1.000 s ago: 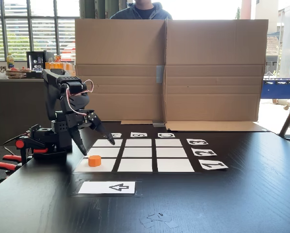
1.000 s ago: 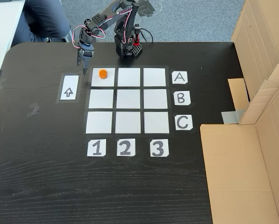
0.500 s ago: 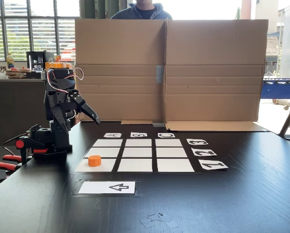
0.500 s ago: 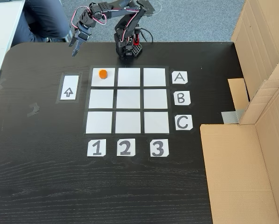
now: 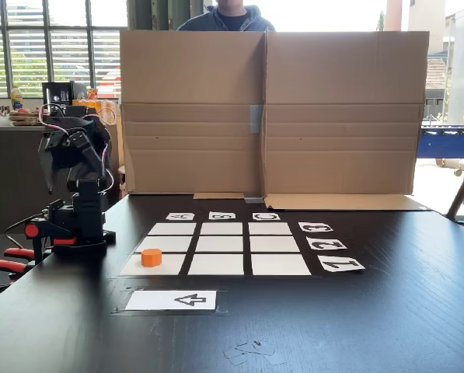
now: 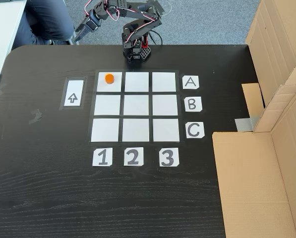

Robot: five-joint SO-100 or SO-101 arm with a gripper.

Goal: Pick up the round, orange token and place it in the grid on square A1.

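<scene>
The orange token point(image 5: 151, 257) point(image 6: 108, 78) stands upright on square A1 point(image 6: 110, 87) point(image 5: 136, 266), the corner cell of the grid point(image 6: 136, 106) nearest the arrow card, and nothing touches it. In the fixed view from above, my gripper point(image 6: 79, 36) is raised past the table's far edge, left of the arm's base point(image 6: 137, 51) and well away from the token. Its fingers are wide open with nothing held. In the low fixed view the arm point(image 5: 75, 155) is folded back over its base at the left.
A white card with a black arrow point(image 6: 73, 92) lies beside A1. Labels A B C point(image 6: 191, 104) and 1 2 3 point(image 6: 132, 156) edge the grid. A cardboard wall point(image 5: 266, 113) stands along one table side. A person point(image 6: 46, 20) sits near the arm. Red clamps point(image 5: 6, 264) grip the table edge.
The arm has lifted away from the token and folded back towards its base. The gripper swung up and off past the table edge, its fingers still open. The token has stayed on A1.
</scene>
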